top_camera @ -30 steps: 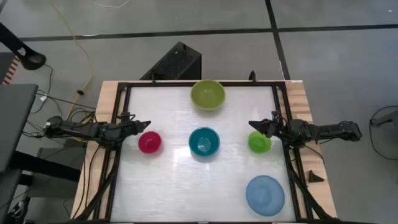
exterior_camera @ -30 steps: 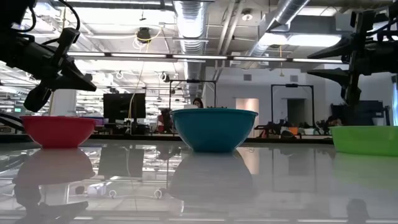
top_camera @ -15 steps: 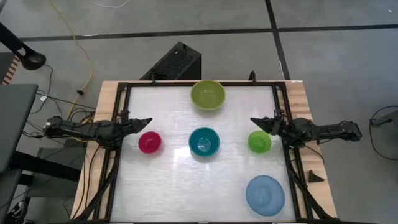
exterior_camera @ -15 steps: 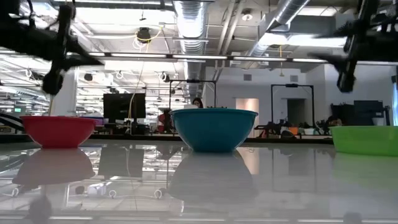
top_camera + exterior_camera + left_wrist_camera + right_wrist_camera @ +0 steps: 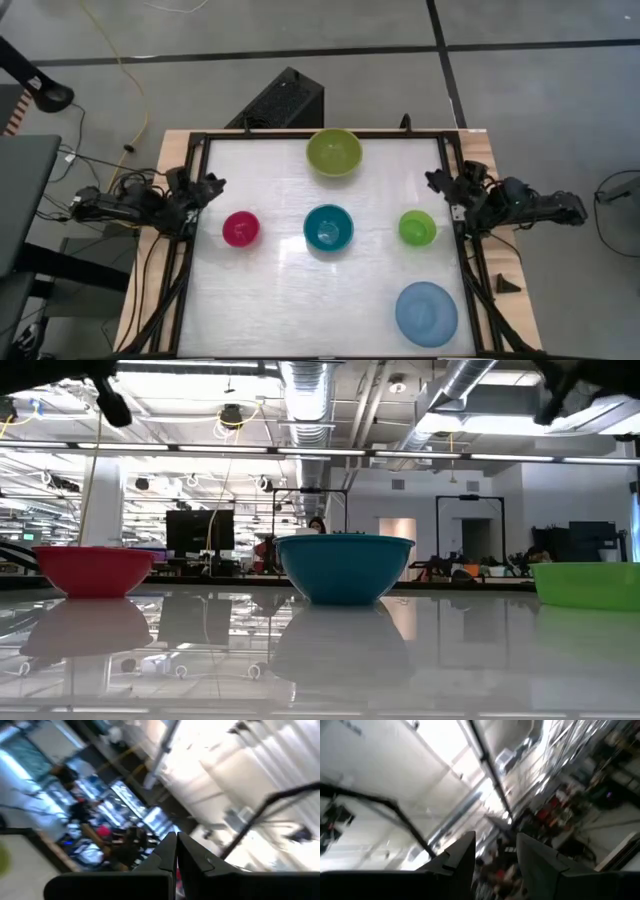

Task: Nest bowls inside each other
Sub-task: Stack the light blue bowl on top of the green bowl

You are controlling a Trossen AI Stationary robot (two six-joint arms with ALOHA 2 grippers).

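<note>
Five bowls stand apart on the white table, each on its base: olive-green point(image 5: 333, 152) at the far middle, teal point(image 5: 328, 227) in the centre, magenta-pink point(image 5: 240, 229) to its left, bright green point(image 5: 417, 228) to its right, light blue point(image 5: 426, 313) at the near right. The low view shows the pink bowl point(image 5: 93, 570), the teal bowl point(image 5: 344, 567) and the green bowl point(image 5: 590, 584). My left gripper point(image 5: 213, 184) is shut and empty point(image 5: 176, 851), raised by the left edge. My right gripper point(image 5: 434, 180) is open and empty point(image 5: 495, 851), raised by the right edge. Both point up into the room.
A black frame point(image 5: 200, 140) runs round the table top. A black box point(image 5: 283, 100) stands on the floor behind the far edge. A small dark wedge point(image 5: 508, 284) lies on the wooden strip at the right. Bare table shows at the near left point(image 5: 260, 310).
Both grippers have risen and tipped from roughly level, near the pink and bright green bowls, to pointing upward. Each has drawn back toward its own side edge of the table. In the low view they have climbed to the top corners. No bowl has moved.
</note>
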